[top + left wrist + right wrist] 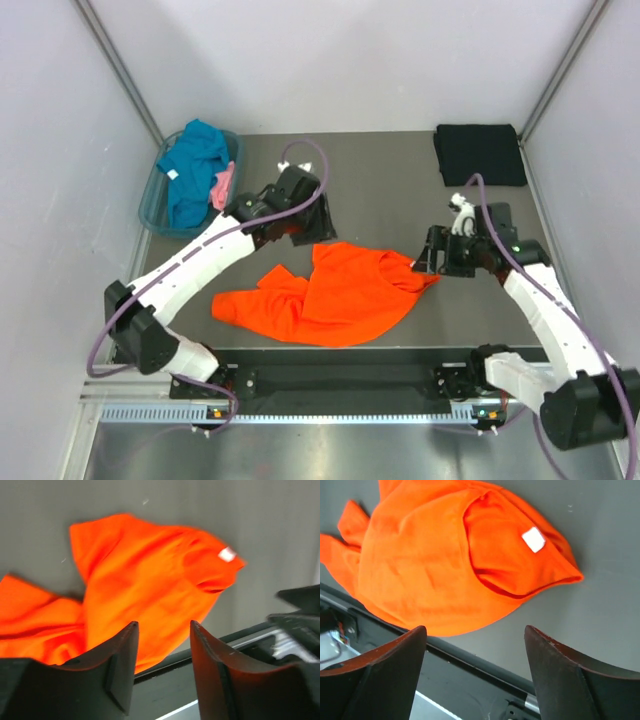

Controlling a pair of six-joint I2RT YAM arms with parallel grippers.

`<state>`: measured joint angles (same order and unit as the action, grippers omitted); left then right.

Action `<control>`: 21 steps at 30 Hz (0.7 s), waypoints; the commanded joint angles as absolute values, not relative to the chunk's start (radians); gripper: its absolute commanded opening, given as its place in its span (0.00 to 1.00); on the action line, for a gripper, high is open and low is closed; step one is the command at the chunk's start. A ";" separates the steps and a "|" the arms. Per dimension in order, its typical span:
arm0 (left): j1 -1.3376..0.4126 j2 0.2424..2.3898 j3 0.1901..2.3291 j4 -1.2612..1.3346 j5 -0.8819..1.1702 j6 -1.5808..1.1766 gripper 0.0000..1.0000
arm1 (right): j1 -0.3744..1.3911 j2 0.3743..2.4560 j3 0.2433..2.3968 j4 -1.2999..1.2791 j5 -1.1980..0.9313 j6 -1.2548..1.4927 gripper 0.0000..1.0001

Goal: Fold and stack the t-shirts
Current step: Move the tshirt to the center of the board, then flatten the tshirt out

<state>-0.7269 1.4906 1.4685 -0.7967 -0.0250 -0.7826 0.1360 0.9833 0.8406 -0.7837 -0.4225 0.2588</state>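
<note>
Orange t-shirt rumpled near table front edge, left gripper and right gripper spread, empty.

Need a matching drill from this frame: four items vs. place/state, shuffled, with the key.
Items:
1. orange t-shirt
2. black t-shirt
3. teal t-shirt
4. right gripper

Place/state:
A. folded, far right corner of the table
B. open, holding nothing
C. in the basket, far left
D. crumpled, mid-table toward the near edge

Pairs: 1-D, 2-A, 3-C, 4-B
</note>
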 commanded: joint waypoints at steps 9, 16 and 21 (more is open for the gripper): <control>-0.727 1.244 0.936 -0.643 0.083 -0.848 0.59 | 0.430 1.553 1.149 -0.611 -0.239 0.314 0.82; -0.715 1.440 0.957 -0.597 0.071 -0.795 0.59 | 0.428 1.784 1.279 -0.572 -0.261 0.336 0.76; -0.692 1.609 1.066 -0.617 0.083 -0.717 0.43 | 0.430 1.836 1.279 -0.542 -0.264 0.362 0.69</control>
<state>-0.7090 1.5658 1.0004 -0.6605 0.0639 -0.7811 0.4236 1.8297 1.2457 -0.5827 -0.2562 0.3378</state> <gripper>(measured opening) 0.470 0.717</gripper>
